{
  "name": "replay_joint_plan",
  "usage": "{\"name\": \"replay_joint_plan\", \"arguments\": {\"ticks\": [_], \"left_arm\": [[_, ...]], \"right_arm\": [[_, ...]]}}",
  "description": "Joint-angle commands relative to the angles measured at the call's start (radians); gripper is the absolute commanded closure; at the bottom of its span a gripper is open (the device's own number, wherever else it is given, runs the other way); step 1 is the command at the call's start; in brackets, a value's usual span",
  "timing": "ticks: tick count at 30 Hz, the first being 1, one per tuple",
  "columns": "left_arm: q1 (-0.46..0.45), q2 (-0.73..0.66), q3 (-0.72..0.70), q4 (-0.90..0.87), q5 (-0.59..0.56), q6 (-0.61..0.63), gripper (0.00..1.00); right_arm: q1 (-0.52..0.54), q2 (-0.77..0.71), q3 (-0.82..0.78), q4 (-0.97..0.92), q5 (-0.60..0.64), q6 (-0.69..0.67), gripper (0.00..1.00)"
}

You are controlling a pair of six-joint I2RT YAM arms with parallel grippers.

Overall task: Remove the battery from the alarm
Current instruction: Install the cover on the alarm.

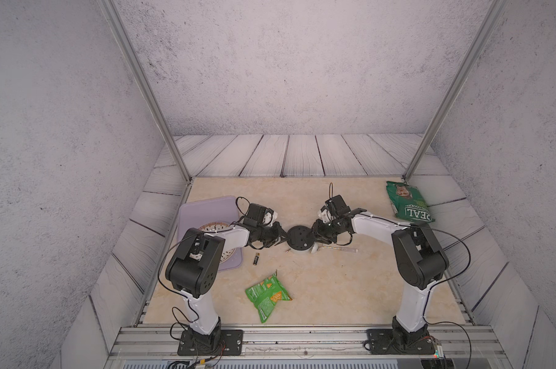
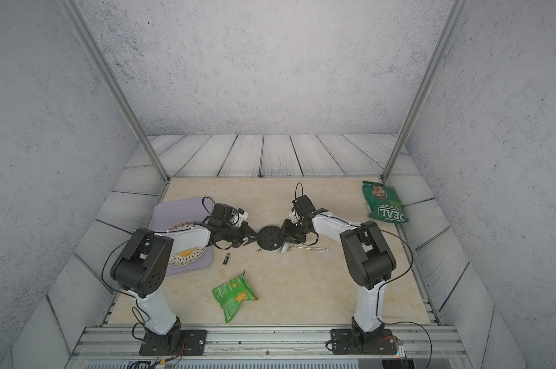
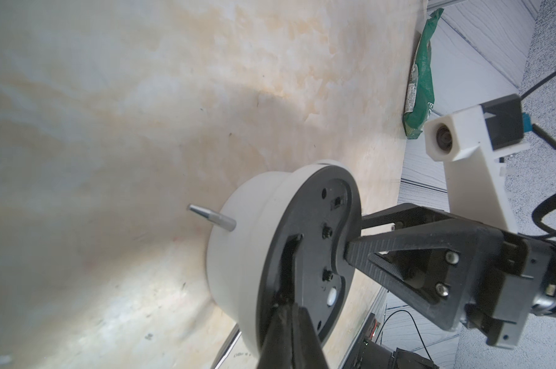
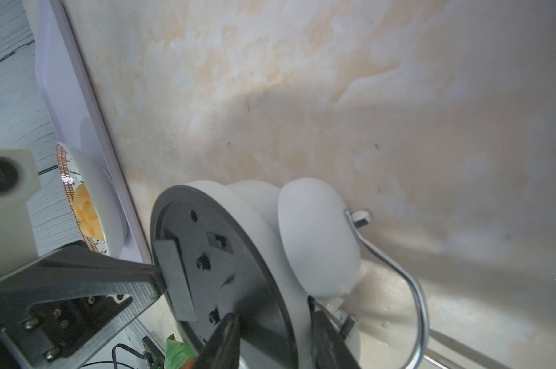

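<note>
White arm links [image 1: 203, 306], black joints [image 1: 195, 265], thin black cables [image 3: 554, 150]

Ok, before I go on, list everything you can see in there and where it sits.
table: one, beige marble look, under everything
alarm clock: one, white with black back, face down at the centre
battery: one, black with gold end, loose beside the tray's near corner
screwdriver: one, clear handle, lying just right of the clock
snack bag: one, light green, near centre
pouch: one, dark green, far right corner
tray: one, lilac, left side
plate: one, white with patterned rim, on the tray, yellow pattern on it
left gripper: one, black, shut, tip at the clock's back panel
right gripper: one, black, closed on the clock's rim
</note>
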Motion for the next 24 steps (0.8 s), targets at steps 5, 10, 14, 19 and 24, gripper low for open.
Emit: {"name": "replay_joint_plan", "arguments": {"ticks": [5,10,14,19,24], "left_arm": [[-0.012,0.034,0.014,-0.013,0.022,0.007,1.00],[-0.012,0.051,0.049,-0.072,0.004,0.034,1.00],[-0.012,0.041,0.093,-0.155,-0.016,0.130,1.00],[-0.012,0.067,0.122,-0.198,-0.007,0.183,1.00],[-0.012,0.061,0.128,-0.232,-0.032,0.191,0.96]], "right_arm": [[0.005,0.002,-0.027,-0.004,0.037,0.013,0.60],[0.007,0.001,-0.032,-0.001,0.030,0.007,0.60],[0.011,-0.004,-0.038,0.004,0.028,-0.006,0.60],[0.012,0.002,-0.041,0.005,0.019,-0.013,0.59],[0.012,-0.008,-0.040,0.001,0.026,-0.015,0.59]]}}
